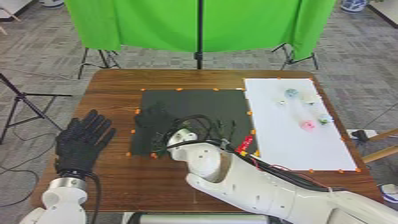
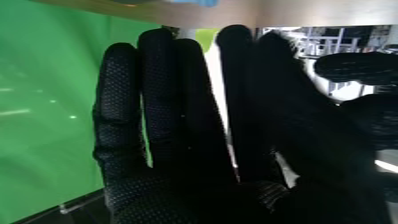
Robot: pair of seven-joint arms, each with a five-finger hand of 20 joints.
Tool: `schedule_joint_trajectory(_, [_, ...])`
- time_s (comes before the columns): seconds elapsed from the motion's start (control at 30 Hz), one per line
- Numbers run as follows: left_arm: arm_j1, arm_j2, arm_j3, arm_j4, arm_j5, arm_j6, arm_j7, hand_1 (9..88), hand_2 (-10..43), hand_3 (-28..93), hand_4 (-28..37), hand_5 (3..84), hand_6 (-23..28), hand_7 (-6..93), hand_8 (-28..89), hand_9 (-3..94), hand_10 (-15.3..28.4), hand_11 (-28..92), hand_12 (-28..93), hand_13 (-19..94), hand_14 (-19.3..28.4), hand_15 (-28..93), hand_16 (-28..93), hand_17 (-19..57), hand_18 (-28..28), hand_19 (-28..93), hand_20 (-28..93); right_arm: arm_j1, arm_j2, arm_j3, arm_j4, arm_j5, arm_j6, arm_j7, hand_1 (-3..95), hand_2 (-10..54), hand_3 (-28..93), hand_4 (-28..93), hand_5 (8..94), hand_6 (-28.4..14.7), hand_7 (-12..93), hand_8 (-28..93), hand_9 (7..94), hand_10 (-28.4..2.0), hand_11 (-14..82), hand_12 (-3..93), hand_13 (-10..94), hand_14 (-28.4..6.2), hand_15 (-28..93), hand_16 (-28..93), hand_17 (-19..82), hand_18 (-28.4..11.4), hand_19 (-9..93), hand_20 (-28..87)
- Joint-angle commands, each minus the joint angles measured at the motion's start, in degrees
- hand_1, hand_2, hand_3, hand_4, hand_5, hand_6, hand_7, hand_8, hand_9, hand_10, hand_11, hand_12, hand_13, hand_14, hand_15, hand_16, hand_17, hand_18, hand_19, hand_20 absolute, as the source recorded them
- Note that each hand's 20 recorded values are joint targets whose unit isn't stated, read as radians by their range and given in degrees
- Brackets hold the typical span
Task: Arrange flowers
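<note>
Black and very close to the camera, my right hand (image 2: 289, 100) is holding its fingers long and straight, side by side, with thin gaps between them. I am not seeing them pinch anything. A yellow-green bit (image 2: 206, 37) is peeking out between them, and I can't tell what it is. My white right arm (image 1: 266, 185) is coming in over the near part of the black mat (image 1: 209, 100). Off to the left of the mat, my left hand (image 1: 78, 145) is waiting over the brown table (image 1: 115, 82), with its fingers straight and just a little spread. Over to the right of the mat, the flowers (image 1: 324, 119) are sitting on a white sheet (image 1: 284, 155). A blue flower (image 1: 291, 93) is sitting toward the far end, a pink flower (image 1: 307, 125) is sitting nearer, and small pale blooms (image 1: 311, 102) are sitting near them. They are looking loose and spread out to me, so I am guessing that most of the job is left. I can't tell if any bloom is already where it belongs. Next, I am thinking of bringing my right hand to the flowers and picking one gently, because soft petals could get squashed.
</note>
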Motion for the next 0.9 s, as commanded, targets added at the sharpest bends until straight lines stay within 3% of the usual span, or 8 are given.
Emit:
schedule_joint_trajectory(0.03, [1.03, -0.38, 0.21, 0.50, -0.27, -0.25, -0.39, 30.9, 14.1, 74, -28.3, 48.7, 6.9, 21.7, -11, 42.2, 14.5, 29, 13, 33, 13.9, 43, -6, -3.5, 14.1, 35, 14, 0.81, 0.84, -0.12, -1.58, 1.27, 1.30, 1.80, 48.5, -4.7, 70, -28, 67.9, -2.4, 18, -3, 64.7, -16.5, 14.4, 15.5, 54, -15.2, 45, 15, 25, -24.2, 70, 25])
schedule_joint_trajectory(0.2, [1.22, -1.18, -0.02, 0.71, -0.03, -0.60, -1.25, 30.9, 14.1, 74, -28.3, 48.7, 7.0, 21.6, -11, 42.3, 14.5, 29, 13, 33, 13.9, 43, -6, -3.5, 14.1, 35, 14, -1.29, 0.92, 3.65, -2.45, 1.93, 0.32, 1.53, 41.4, -3.6, 76, -28, 65.9, -2.5, 18, -12, 63.4, -17.2, 14.5, 15.2, 53, -15.9, 46, 14, 25, -24.3, 70, 24])
schedule_joint_trajectory(0.37, [1.97, -2.02, -0.95, 0.56, 0.42, -1.39, -1.56, 30.9, 14.2, 74, -28.3, 48.6, 6.9, 21.7, -11, 42.2, 14.5, 29, 13, 33, 13.8, 43, -6, -3.4, 14.1, 35, 14, -2.15, 2.99, 8.71, -4.09, 5.24, 1.74, 2.49, 38.5, -3.2, 76, -28, 64.0, -3.2, 17, -13, 62.0, -17.7, 14.4, 15.3, 52, -16.7, 47, 14, 24, -24.8, 70, 23])
schedule_joint_trajectory(0.5, [3.71, -2.25, -1.83, -0.41, 0.73, -2.57, -0.78, 30.8, 14.2, 74, -28.3, 48.6, 7.0, 21.5, -11, 42.1, 14.5, 29, 13, 33, 13.9, 43, -6, -3.4, 14.1, 35, 14, -3.05, 7.03, 13.64, -8.23, 8.34, 0.54, 5.46, 37.6, -2.8, 76, -28, 63.6, -3.6, 17, -13, 60.8, -18.3, 13.9, 15.2, 51, -17.0, 47, 14, 23, -24.9, 70, 23])
schedule_joint_trajectory(0.53, [4.19, -2.36, -1.97, -0.80, 0.47, -1.90, -0.52, 30.7, 14.1, 74, -28.3, 48.6, 7.0, 21.4, -11, 42.1, 14.5, 29, 13, 33, 13.9, 43, -6, -3.4, 14.1, 35, 14, -3.52, 8.06, 15.10, -9.16, 9.23, -0.09, 6.14, 37.4, -2.8, 76, -27, 63.2, -3.7, 16, -13, 60.3, -18.5, 13.7, 15.2, 50, -17.2, 47, 14, 23, -24.9, 70, 23])
schedule_joint_trajectory(0.6, [3.85, -2.80, -2.24, -0.14, -0.51, -2.33, -0.49, 29.5, 14.0, 74, -28.3, 45.9, 7.0, 20.1, -11, 42.0, 14.7, 28, 13, 33, 13.9, 42, -6, -3.5, 14.2, 35, 14, -4.60, 9.24, 19.13, -10.00, 11.12, -2.27, 6.94, 37.0, -3.0, 77, -27, 61.0, -4.5, 15, -12, 58.2, -19.2, 13.1, 15.1, 48, -17.7, 47, 14, 23, -24.8, 70, 23])
schedule_joint_trajectory(0.63, [3.40, -2.92, -2.26, 0.18, -0.34, -1.76, -0.54, 28.9, 13.9, 74, -28.3, 44.2, 7.0, 19.0, -11, 42.0, 14.7, 28, 13, 33, 13.9, 41, -7, -3.5, 14.2, 35, 13, -5.07, 9.64, 21.31, -10.24, 11.79, -3.45, 7.51, 36.7, -3.1, 77, -27, 59.5, -4.7, 15, -12, 57.2, -19.4, 12.9, 15.3, 47, -17.9, 47, 14, 23, -24.8, 70, 23])
schedule_joint_trajectory(0.9, [4.86, -3.05, -3.89, -0.51, 0.35, -2.63, 0.09, 26.4, 14.8, 74, -28.3, 44.2, 6.7, 16.7, -10, 41.8, 14.8, 26, 12, 33, 13.9, 40, -6, -3.6, 14.3, 34, 13, -9.97, 19.76, 31.69, -16.84, 16.39, -6.69, 14.36, 37.3, -4.8, 78, -26, 52.7, -6.8, 13, -11, 50.9, -21.0, 11.4, 15.4, 41, -19.5, 46, 12, 20, -24.6, 68, 22])
